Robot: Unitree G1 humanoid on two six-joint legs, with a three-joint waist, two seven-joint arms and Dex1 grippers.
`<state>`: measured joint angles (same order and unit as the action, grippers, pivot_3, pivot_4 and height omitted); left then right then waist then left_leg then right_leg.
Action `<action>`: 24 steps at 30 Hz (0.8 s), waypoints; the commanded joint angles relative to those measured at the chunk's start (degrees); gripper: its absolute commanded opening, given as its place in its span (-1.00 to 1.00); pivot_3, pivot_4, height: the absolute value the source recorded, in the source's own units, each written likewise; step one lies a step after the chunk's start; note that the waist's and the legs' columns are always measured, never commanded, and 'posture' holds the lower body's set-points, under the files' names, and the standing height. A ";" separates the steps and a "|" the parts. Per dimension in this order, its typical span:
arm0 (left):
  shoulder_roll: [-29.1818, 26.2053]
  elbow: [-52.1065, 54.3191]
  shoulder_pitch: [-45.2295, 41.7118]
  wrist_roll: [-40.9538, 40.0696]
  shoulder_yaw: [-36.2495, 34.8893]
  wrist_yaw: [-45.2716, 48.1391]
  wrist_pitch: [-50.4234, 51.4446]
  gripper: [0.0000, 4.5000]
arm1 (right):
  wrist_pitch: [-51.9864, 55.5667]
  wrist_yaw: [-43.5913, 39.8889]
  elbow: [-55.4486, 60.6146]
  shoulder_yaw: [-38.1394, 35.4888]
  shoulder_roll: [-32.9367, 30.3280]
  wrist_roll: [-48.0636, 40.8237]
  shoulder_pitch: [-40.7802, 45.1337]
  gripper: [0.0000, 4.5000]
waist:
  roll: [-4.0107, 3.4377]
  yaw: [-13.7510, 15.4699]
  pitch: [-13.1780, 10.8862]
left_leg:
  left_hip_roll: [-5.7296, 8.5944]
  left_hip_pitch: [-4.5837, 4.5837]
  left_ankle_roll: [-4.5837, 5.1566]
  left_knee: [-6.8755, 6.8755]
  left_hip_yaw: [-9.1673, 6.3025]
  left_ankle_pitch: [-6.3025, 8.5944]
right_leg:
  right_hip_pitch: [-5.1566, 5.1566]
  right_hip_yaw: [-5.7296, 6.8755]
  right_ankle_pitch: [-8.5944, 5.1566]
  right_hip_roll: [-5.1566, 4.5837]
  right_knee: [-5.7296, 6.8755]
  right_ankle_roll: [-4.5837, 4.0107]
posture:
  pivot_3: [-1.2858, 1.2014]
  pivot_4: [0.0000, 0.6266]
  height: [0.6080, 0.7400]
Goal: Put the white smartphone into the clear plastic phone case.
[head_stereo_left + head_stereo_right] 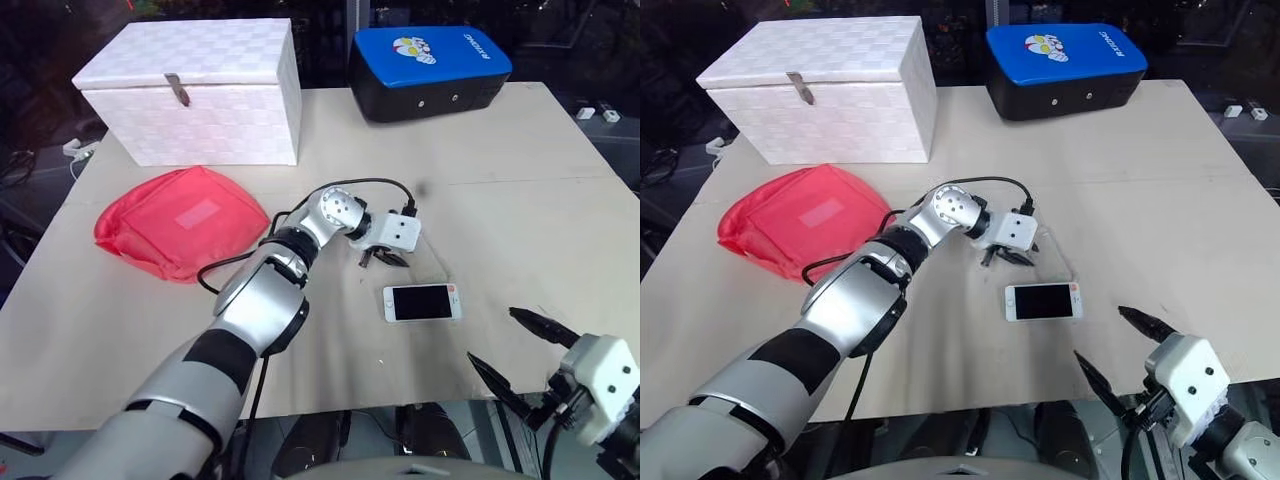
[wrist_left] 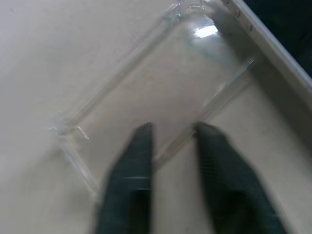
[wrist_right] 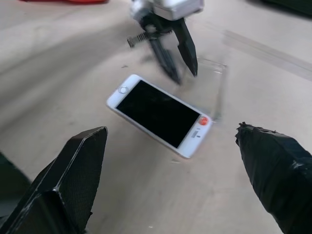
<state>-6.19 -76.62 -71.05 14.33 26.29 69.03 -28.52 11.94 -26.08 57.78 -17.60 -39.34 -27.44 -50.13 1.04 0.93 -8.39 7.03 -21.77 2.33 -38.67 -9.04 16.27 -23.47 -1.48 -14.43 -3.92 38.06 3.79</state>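
1. Left claw: reaching out over the middle of the table, pointing down and to the right, tips down at the case.
2. Fingers of this claw: drawn close together, one inside the case and one outside, closing on but not yet pinching one long side wall between them.
3. Case: lying flat on the table, open side up, just behind the phone as seen from the head. Very hard to make out there, being see-through; plain from the left wrist, with bright glints on its rim and corners.
4. Phone: flat on the table, dark screen up, long side running left to right, near the front edge. Small orange dot at its right end, round button at its left end.
5. Phone and case: just beside each other. Impossible to tell whether touching.
6. Right claw: low at the front right, above the table edge, well apart from the phone and pointing toward it. Fingers spread wide, nothing between them.
7. Seen from the right wrist: phone in the middle, left claw and case just behind it.
8. Further back on the table: a white box with a small clasp at the left, a blue and black box at the right.
9. Red bag: lying soft and flat in front of the white box, left of the left arm.
10. Black cable: curving over the left wrist.
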 commanded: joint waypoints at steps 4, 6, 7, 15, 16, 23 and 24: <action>-3.10 0.30 0.06 -1.26 -5.35 6.60 5.37 -0.97 | -1.62 3.87 2.23 3.33 -2.69 -0.14 1.23 1.00 | 0.01 -0.78 -0.01 | -0.02 0.01 -0.01 -0.01 0.01 0.00 | -0.03 -0.04 0.00 -0.01 0.02 -0.01 | 0.03 -0.52 1.00; -5.01 1.13 0.01 -2.44 -7.29 9.18 6.67 -0.97 | -0.87 4.31 2.23 4.31 -3.24 -0.08 2.57 1.00 | 0.00 -1.31 -0.01 | -0.04 0.00 -0.01 0.00 0.01 0.00 | -0.05 -0.05 0.00 -0.02 0.04 -0.01 | 0.03 -0.52 1.00; -6.44 1.81 0.01 -3.33 -8.44 10.77 8.23 -0.97 | 0.06 4.40 2.23 4.82 -3.34 -0.30 3.80 1.00 | 0.00 -1.64 -0.01 | -0.04 0.00 -0.01 0.00 0.01 0.00 | -0.06 -0.05 0.00 -0.04 0.04 -0.01 | 0.03 -0.52 1.00; -19.98 28.71 14.10 -10.72 -13.98 21.41 21.57 -0.97 | 8.16 2.73 0.02 8.09 -4.03 -0.05 15.45 1.00 | -0.05 -2.16 0.01 | -0.05 -0.09 -0.01 -0.06 0.02 0.00 | -0.16 -0.10 0.01 -0.11 0.08 -0.03 | 0.03 -0.52 1.00; -21.94 35.50 18.04 -11.61 -14.42 21.14 24.91 -0.97 | 9.24 2.55 -0.66 8.68 -4.13 0.19 17.01 1.00 | -0.08 -2.25 -0.01 | -0.10 -0.05 -0.01 -0.01 0.07 0.00 | -0.17 -0.19 0.02 -0.10 0.06 -0.04 | 0.03 -0.52 1.00; -32.10 72.73 42.32 -17.82 -19.94 13.97 46.98 -0.86 | 18.06 -3.12 -8.42 14.77 -6.19 -3.21 31.94 1.00 | -0.13 -1.12 -0.05 | -0.17 -0.08 -0.02 0.01 0.03 0.00 | -0.19 -0.38 0.04 -0.10 0.03 -0.10 | 0.03 -0.52 1.00; -32.74 75.14 43.90 -18.74 -20.50 13.16 48.96 -0.73 | 18.85 -4.00 -10.40 15.61 -6.79 -2.51 34.13 1.00 | -0.13 -0.78 -0.05 | -0.17 -0.06 -0.02 0.02 0.00 0.00 | -0.17 -0.34 0.04 -0.11 0.00 -0.10 | 0.03 -0.52 1.00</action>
<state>-38.04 -7.29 -27.85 -1.95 8.00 83.86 17.09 29.28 -28.35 49.34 -2.62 -45.22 -29.87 -17.91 0.91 0.15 -8.43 6.87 -21.81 2.31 -38.65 -9.04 16.27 -23.63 -1.80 -14.40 -4.04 38.06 3.69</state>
